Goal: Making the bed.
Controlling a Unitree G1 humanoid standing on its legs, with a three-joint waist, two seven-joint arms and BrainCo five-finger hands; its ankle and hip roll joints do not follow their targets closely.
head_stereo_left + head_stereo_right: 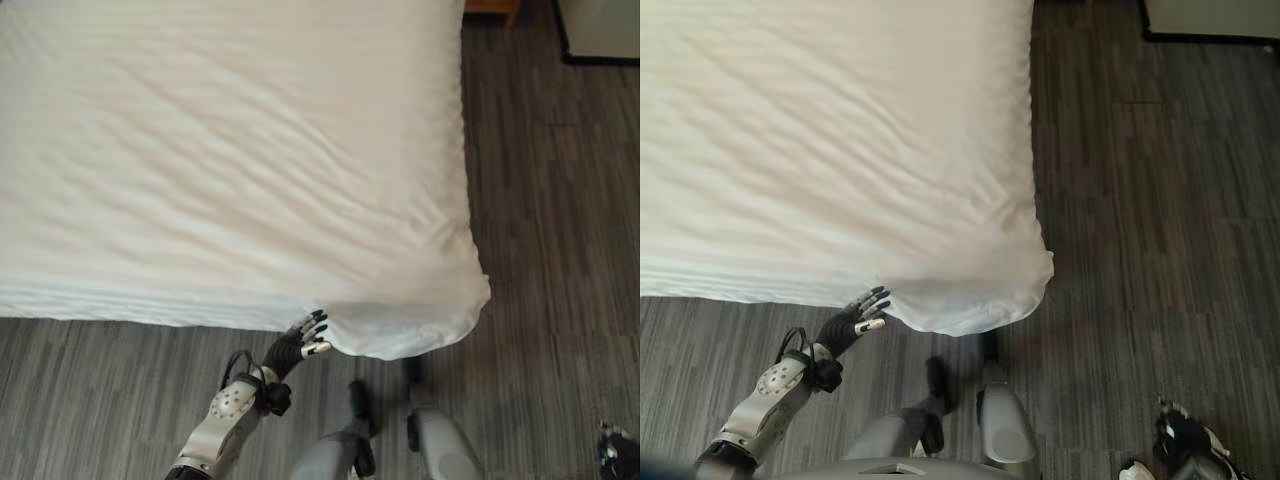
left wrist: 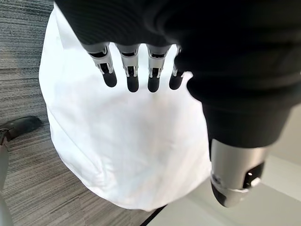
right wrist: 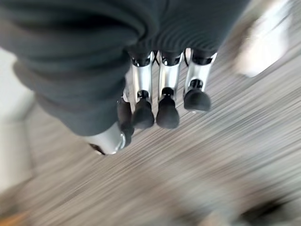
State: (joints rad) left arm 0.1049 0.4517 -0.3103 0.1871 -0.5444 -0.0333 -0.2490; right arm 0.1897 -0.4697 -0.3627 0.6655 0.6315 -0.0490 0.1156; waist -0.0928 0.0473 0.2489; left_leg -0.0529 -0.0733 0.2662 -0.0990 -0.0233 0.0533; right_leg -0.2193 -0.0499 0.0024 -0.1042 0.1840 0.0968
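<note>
Left hand (image 1: pixel 296 345) fingers (image 2: pixel 109 75) straight, slightly spread, tips just at the hanging corner of the white rumpled bed sheet (image 1: pixel 230 160). Right hand (image 3: pixel 155 101) fingers curled, side by side, empty, dark grey wood-plank floor (image 1: pixel 560 200) past the tips.

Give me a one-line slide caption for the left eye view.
Left hand open at the white sheet's overhanging corner, above the grey floor.

The left hand (image 2: pixel 207 61) holds its silver, dark-tipped fingers (image 2: pixel 132 70) straight in a row, thumb (image 2: pixel 235 174) set apart. Just past the fingertips hangs a rounded corner of white bed sheet (image 2: pixel 127 150); grey striped carpet floor (image 2: pixel 28 179) lies beside and below it.
</note>
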